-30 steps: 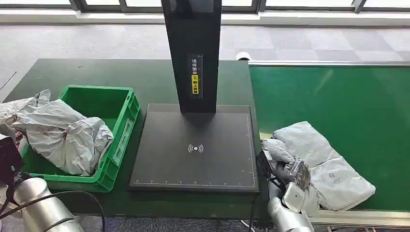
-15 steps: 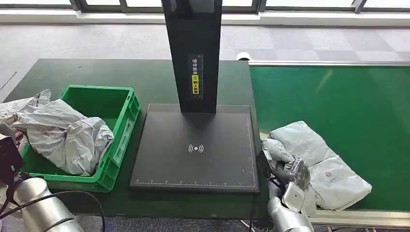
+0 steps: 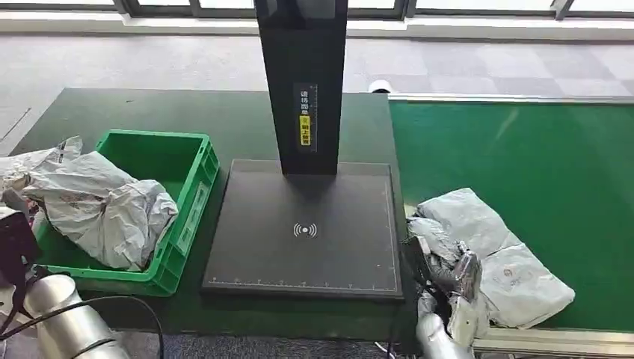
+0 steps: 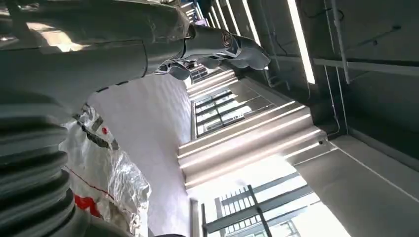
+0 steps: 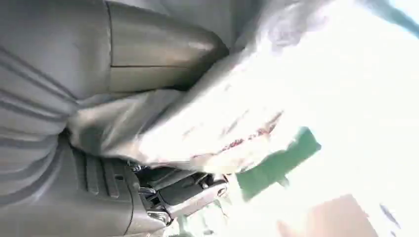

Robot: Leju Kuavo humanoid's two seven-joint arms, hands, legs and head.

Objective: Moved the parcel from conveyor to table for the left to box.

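Start at your right hand [image 3: 448, 273]: its fingers [image 3: 465, 271] are curled into the near-left edge of the grey parcel [image 3: 493, 254], and the right wrist view shows the thick thumb [image 5: 163, 59] pressed on top of the plastic with the dark fingers underneath, so the bag's film is pinched between them. The parcel itself lies flat on the green conveyor [image 3: 538, 164], spreading away from the fingers to their far side, with nothing yet lifted that you can make out. Just across from the fingers, toward your left, sits the black scan plate [image 3: 303, 228] with its upright post [image 3: 303, 82], on the dark green table [image 3: 112, 112]. Well beyond that is the green crate [image 3: 161, 153], with a crumpled grey bag [image 3: 97, 206] heaped in and over it. Your left hand [image 4: 217, 44] sits low by that crate; its wrist view shows the fingers slightly curled against the ceiling with nothing between them, silver bag film beside the wrist. Judged from this, you are at the grasp stage: parcel secured, carry not begun. The next move likely calls for a lift clear of the belt edge, then a sweep leftward onto the table; watch for slippery film sliding out of the pinch.
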